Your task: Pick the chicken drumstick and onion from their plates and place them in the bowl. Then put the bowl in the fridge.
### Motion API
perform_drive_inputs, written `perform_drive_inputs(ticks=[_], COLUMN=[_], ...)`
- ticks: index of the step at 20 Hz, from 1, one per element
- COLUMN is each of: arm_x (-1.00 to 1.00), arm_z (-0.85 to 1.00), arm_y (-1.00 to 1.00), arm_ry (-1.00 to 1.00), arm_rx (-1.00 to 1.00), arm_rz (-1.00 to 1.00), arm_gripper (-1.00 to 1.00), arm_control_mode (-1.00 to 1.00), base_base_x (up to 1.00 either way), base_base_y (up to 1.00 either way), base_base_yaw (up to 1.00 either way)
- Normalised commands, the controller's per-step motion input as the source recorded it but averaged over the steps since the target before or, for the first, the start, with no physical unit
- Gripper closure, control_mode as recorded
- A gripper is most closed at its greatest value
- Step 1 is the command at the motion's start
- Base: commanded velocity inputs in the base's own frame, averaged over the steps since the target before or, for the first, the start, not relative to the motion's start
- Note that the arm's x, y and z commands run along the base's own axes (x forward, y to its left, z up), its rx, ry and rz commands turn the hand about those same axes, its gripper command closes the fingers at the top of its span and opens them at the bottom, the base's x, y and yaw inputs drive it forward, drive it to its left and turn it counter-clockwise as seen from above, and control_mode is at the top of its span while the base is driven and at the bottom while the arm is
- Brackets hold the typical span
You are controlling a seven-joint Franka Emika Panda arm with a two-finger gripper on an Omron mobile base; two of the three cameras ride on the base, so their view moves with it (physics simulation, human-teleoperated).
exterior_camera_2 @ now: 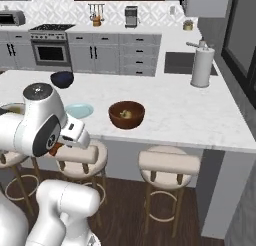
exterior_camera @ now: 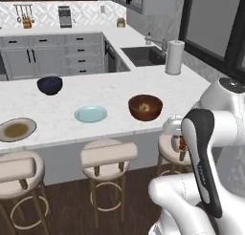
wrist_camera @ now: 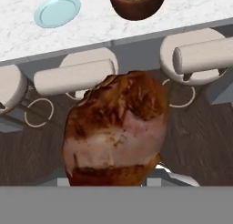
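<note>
The chicken drumstick (wrist_camera: 116,132) sits clamped in the hand (wrist_camera: 113,180), its reddish-brown bulk with a paler band across it looming right in front of the hand's own camera, so the fingertips are hidden behind the meat. From the left base view a small red-brown bit of the drumstick (exterior_camera: 182,143) shows beside the white wrist, off the front edge of the desk (exterior_camera: 119,86) and above the stools (exterior_camera: 107,155). Ahead of the hand, on the white marble desk, stands the reddish-brown wooden bowl (exterior_camera: 145,107) with the yellowish onion (exterior_camera: 142,105) already lying inside it. To the hand's left of that bowl lies the pale blue plate (exterior_camera: 91,114), bare, and further left the beige-grey plate (exterior_camera: 17,129) with its darker rim, close to the desk's front edge. Beyond those, farther from the hand, sits the smaller dark navy bowl (exterior_camera: 50,85). A white paper towel roll (exterior_camera: 174,57) stands upright at the far right of the desk, near the sink (exterior_camera: 142,55). Below the hand the dark wooden floor (wrist_camera: 200,136) shows between the stools.
</note>
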Motion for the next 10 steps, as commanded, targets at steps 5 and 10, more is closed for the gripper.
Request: perform_drive_inputs(ticks=[5,10], arm_x=[0.0,0.0], arm_z=[0.0,0.0], arm_y=[0.0,0.0], arm_ry=[0.0,0.0], arm_rx=[0.0,0.0], arm_rz=[0.0,0.0], arm_gripper=[1.0,1.0], arm_control_mode=[1.0,1.0], base_base_x=[0.72,0.68], base_base_y=[-0.24,-0.04], base_base_yaw=[-0.14,-0.04])
